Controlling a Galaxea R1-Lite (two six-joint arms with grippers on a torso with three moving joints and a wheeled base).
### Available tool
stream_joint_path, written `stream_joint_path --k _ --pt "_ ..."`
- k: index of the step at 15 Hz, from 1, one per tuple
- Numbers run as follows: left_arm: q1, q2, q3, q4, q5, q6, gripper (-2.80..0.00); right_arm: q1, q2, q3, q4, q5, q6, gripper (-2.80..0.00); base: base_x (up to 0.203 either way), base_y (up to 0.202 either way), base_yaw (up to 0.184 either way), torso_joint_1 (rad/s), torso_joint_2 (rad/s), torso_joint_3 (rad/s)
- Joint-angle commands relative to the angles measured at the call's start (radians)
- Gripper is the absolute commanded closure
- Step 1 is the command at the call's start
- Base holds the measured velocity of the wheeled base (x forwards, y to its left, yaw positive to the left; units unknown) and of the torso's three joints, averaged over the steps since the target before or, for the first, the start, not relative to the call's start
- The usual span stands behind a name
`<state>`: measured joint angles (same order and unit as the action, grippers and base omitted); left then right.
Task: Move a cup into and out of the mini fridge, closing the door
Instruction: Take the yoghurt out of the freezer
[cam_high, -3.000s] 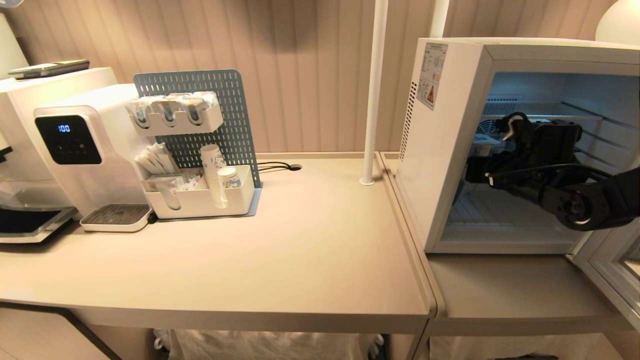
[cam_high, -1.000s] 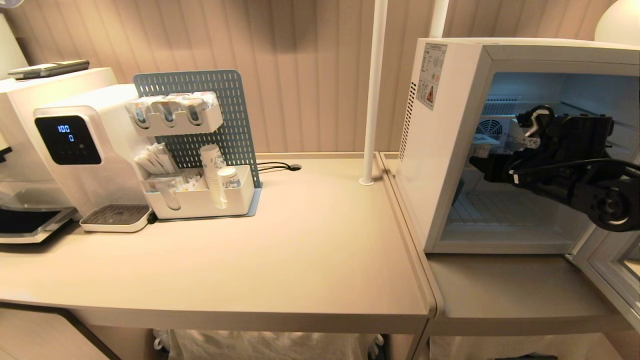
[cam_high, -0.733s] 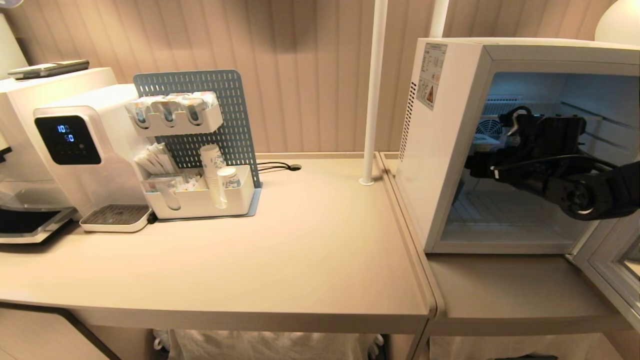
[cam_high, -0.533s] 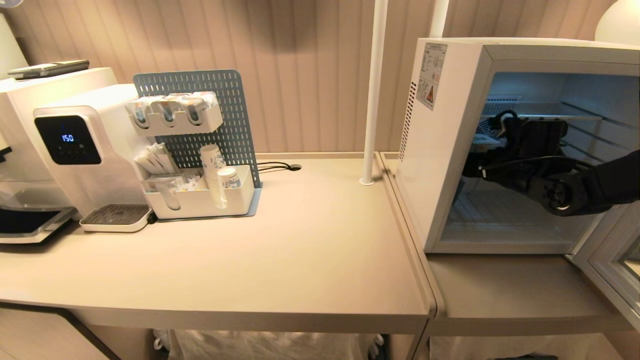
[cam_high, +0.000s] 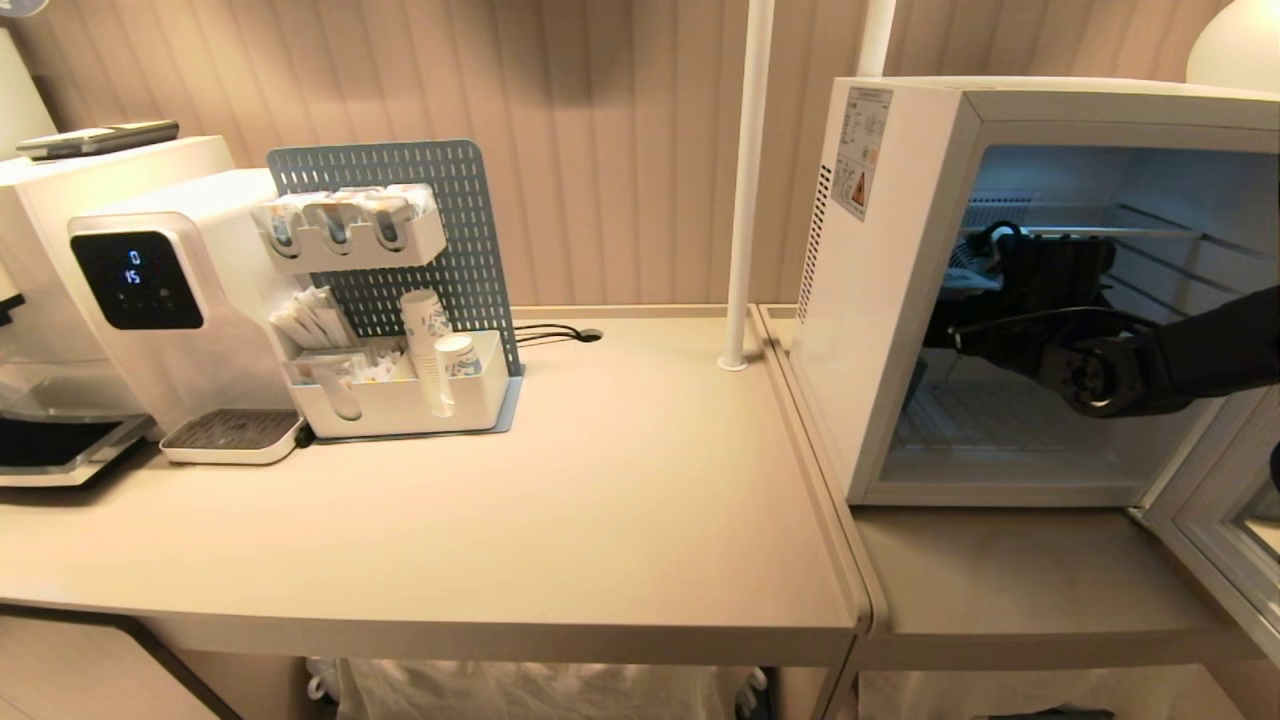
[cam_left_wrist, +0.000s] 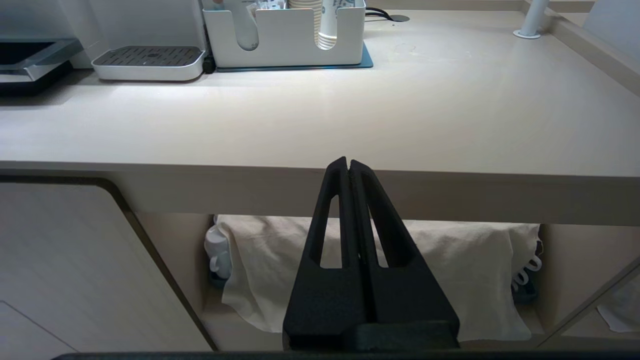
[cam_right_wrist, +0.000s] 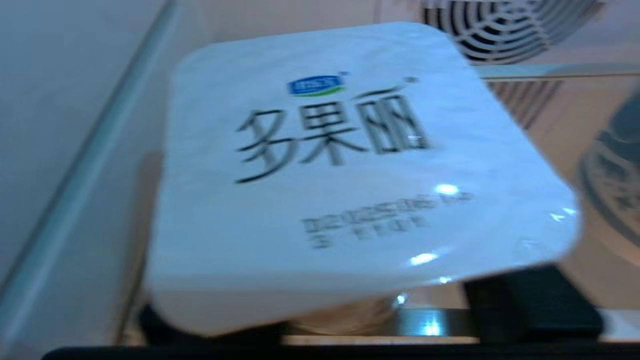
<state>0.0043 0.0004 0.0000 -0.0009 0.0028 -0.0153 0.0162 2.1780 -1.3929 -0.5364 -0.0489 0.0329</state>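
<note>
The mini fridge (cam_high: 893, 300) stands open on the right counter, its door (cam_high: 1222, 528) swung out to the right. My right gripper (cam_high: 968, 300) reaches inside at middle-shelf height, over by the fridge's left wall. The cup (cam_right_wrist: 350, 175), a squat white tub with a flat printed lid, fills the right wrist view; only a sliver of the cup (cam_high: 972, 281) shows from the head. One black finger (cam_right_wrist: 530, 305) sits beside it with a gap to the cup's wall, the other on the far side, so the gripper is open around it. My left gripper (cam_left_wrist: 349, 162) is shut and parked below the counter's front edge.
A fan grille (cam_right_wrist: 505, 30) is on the fridge's back wall behind the cup. On the left counter are a water dispenser (cam_high: 150, 300), a pegboard organiser (cam_high: 400, 390) with stacked paper cups, and a white pole (cam_high: 745, 180). Cloth-covered items (cam_left_wrist: 450, 270) lie under the counter.
Over the last second my right gripper has moved back into the fridge, leftward and deeper, and now straddles the cup. The left arm has not moved.
</note>
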Motion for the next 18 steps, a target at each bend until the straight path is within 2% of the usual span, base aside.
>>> stream_joint_path --k 1,6,11,18 --pt "0.000 0.001 0.000 -0.001 0.000 0.000 0.00 -0.002 -0.027 0.027 -0.001 0.000 0.001 0.00 0.000 0.000 0.000 0.000 0.00 0.000" --pt "0.000 0.001 0.000 0.000 0.000 0.000 0.00 -0.002 -0.114 0.123 -0.006 0.003 -0.001 0.00 0.000 0.000 0.000 0.000 0.00 0.000" --pt "0.000 0.001 0.000 -0.001 0.000 0.002 0.00 0.000 -0.260 0.282 -0.015 0.001 0.001 0.00 0.000 0.000 0.000 0.000 0.00 0.000" --pt "0.000 0.001 0.000 0.001 0.000 0.002 0.00 0.009 -0.606 0.560 -0.012 0.010 0.001 0.00 0.000 0.000 0.000 0.000 0.00 0.000"
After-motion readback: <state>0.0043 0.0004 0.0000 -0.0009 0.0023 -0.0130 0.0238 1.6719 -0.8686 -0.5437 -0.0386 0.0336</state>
